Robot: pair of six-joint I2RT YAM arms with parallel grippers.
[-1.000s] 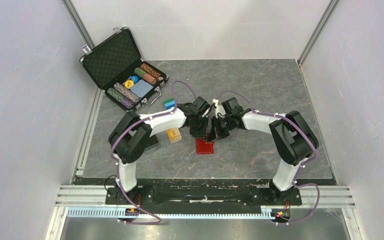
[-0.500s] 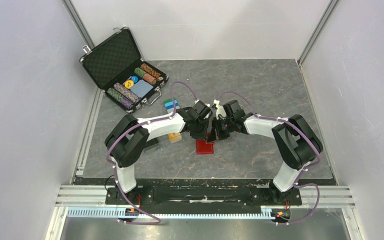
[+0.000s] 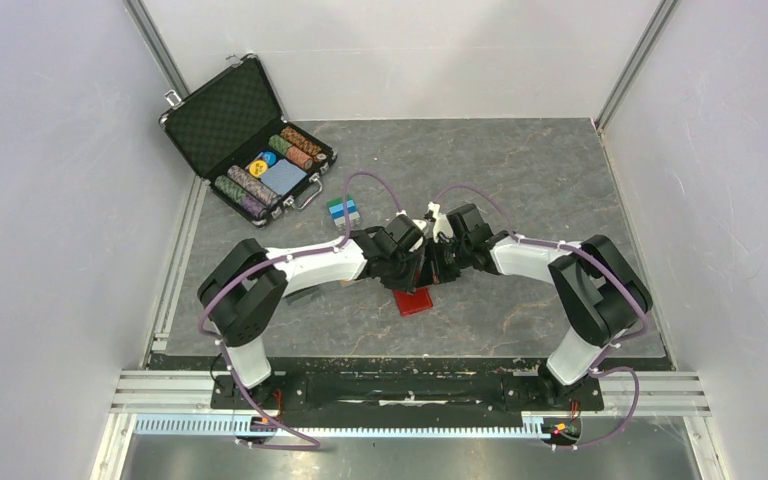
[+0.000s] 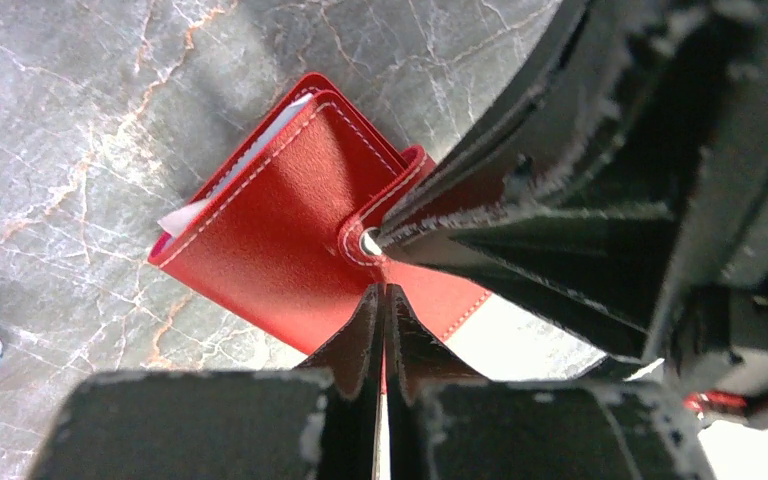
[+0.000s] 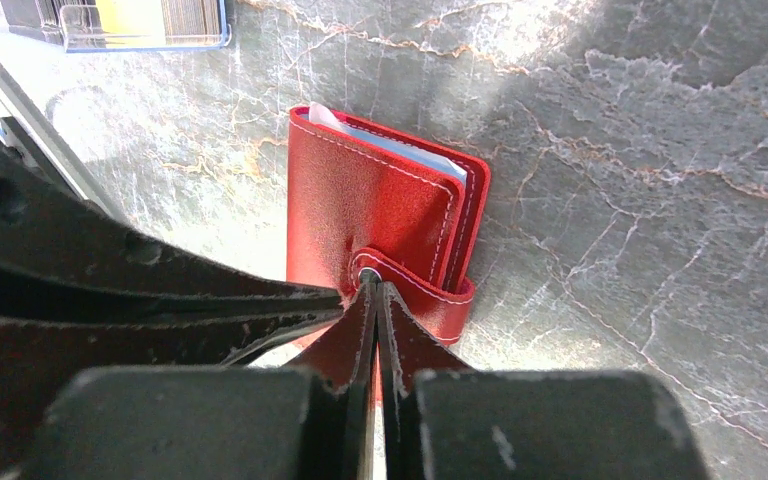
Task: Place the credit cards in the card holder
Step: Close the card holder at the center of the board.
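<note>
And here's the card holder (image 3: pixel 415 301), lying flat on the grey marbled worktop (image 3: pixel 520 170) near its middle, right beneath the spot where the two arms meet. It's a small red leather-like wallet, folded shut, with white stitching running round its edges and a short strap wrapping over one side to a round metal snap (image 4: pixel 370 241). A pale grey-blue card (image 5: pixel 415 152) peeks out between the covers at the end away from the strap, and the left wrist view catches a whitish corner poking from that same end. The left pincer (image 4: pixel 380 300) has its fingers pressed tight together, tips down on the red leather just beside the snap. The right pincer (image 5: pixel 368 292) is closed the same way, its tips right at the snap. Whether either one pinches any leather, I can't tell. Off to one side in the right wrist view sits a clear box (image 5: pixel 145 20) with something orange-gold inside. Far back on the left, well apart from the wallet, an open black chip case (image 3: pixel 222 118) shows its rows of striped chips.
</note>
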